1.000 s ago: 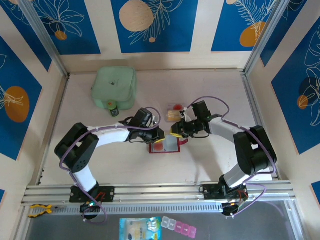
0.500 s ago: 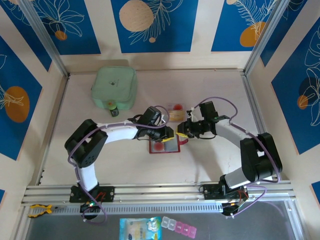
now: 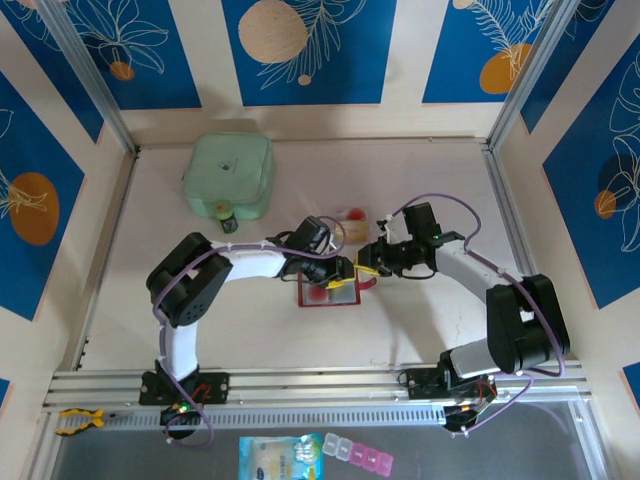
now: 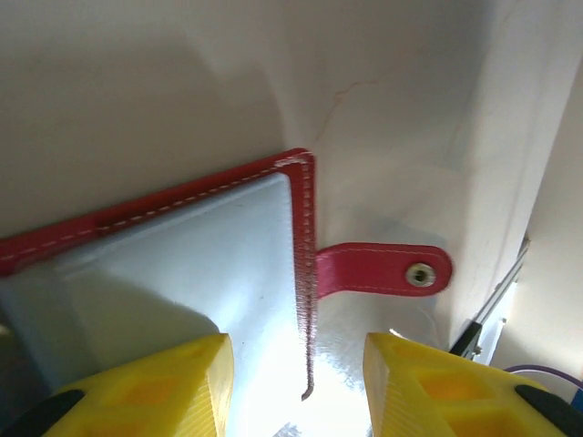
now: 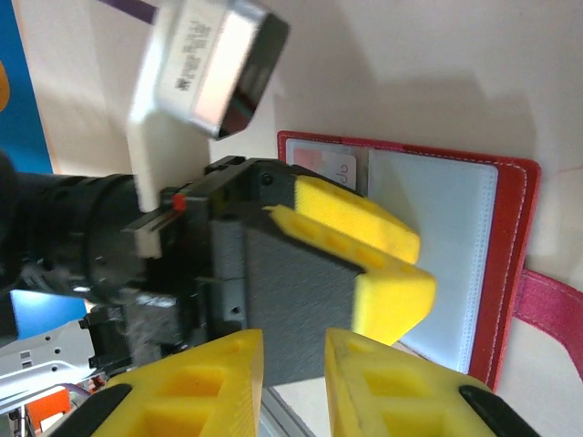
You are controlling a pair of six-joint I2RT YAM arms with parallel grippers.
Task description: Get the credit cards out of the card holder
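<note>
**A:** Card holder (image 3: 328, 291), the small red folding wallet with pale grey pockets: where is it?
**B:** It lies open on the pale table (image 3: 420, 335), between the arms. A pale card with a red patch (image 5: 326, 165) sits in one pocket.
**A:** And the left gripper (image 4: 296, 350)?
**B:** Its jaws are spread over the holder's edge by the red snap tab (image 4: 383, 270), gripping nothing.
**A:** The right gripper (image 5: 296, 341)?
**B:** It is beside the left one, fingers nearly together, nothing between them.
**A:** Any other cards?
**B:** A yellowish-gold card (image 3: 351, 234) and a pale card with a red spot (image 3: 353, 212) lie just behind the holder.
</note>
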